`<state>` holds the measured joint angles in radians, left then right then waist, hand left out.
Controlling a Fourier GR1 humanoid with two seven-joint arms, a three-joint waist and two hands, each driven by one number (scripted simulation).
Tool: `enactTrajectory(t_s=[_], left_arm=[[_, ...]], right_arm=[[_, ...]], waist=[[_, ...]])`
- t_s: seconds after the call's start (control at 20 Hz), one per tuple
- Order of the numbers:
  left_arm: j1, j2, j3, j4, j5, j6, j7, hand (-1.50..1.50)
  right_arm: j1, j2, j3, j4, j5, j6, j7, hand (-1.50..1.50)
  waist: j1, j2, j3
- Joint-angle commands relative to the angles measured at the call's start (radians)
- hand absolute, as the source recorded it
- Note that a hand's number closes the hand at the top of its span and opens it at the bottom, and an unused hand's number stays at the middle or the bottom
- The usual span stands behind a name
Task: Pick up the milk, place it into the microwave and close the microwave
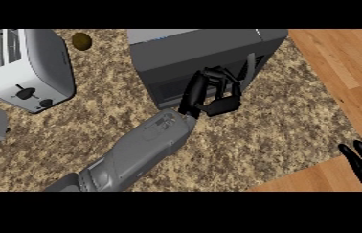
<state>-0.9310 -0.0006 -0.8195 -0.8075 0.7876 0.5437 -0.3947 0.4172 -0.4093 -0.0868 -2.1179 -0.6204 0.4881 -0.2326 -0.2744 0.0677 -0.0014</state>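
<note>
At the microwave's (205,50) front, my left hand (196,90) hung with its fingers curled over toward the thumb. I saw nothing held between them, so I read it as closed on nothing. Its grey forearm ran up from the view's lower left, slanting to the right across the speckled tabletop (283,126).

The milk did not show anywhere in the head view. I could not tell where it was, which way it pointed, or how its long axis lay.

The microwave was a dark grey box sitting at the top middle of the tabletop. Its long axis ran left to right across the view, and its front faced down toward me, turned slightly to the right. A thin dark strip stood just right of the curled fingers, at the right part of that front. I could not tell whether it was the door seen edge-on or a handle, so the door's state stayed unclear to me.

My right hand (352,157) rested open at the view's right edge, fingers up, over the wood beside the tabletop. A toaster (35,64) sat at the far left, well apart from the microwave, and a small brown round thing (81,41) lay between them near the top.
</note>
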Motion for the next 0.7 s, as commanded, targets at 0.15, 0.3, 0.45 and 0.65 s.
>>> enactTrajectory(t_s=[0.15,0.3,0.45,0.65], left_arm=[[-0.031,0.001,0.041,0.094,0.039,0.046,-0.074,1.50],[-0.053,0.001,0.046,0.100,0.058,0.040,-0.083,1.50],[-0.046,0.001,0.042,0.102,0.078,0.041,-0.101,1.50],[-0.056,0.001,0.037,0.115,0.089,0.054,-0.125,1.50]], right_arm=[[-0.017,-0.024,0.004,-0.028,-0.030,0.019,0.016,-1.50],[-0.018,-0.033,0.011,-0.034,-0.051,0.039,0.019,-1.50],[-0.020,-0.040,0.015,-0.037,-0.058,0.044,0.025,-1.50],[-0.023,-0.054,0.018,-0.052,-0.078,0.059,0.032,-1.50]], waist=[[-0.011,0.016,-0.002],[-0.018,0.019,0.000],[-0.025,0.024,0.000],[-0.029,0.022,0.000]])
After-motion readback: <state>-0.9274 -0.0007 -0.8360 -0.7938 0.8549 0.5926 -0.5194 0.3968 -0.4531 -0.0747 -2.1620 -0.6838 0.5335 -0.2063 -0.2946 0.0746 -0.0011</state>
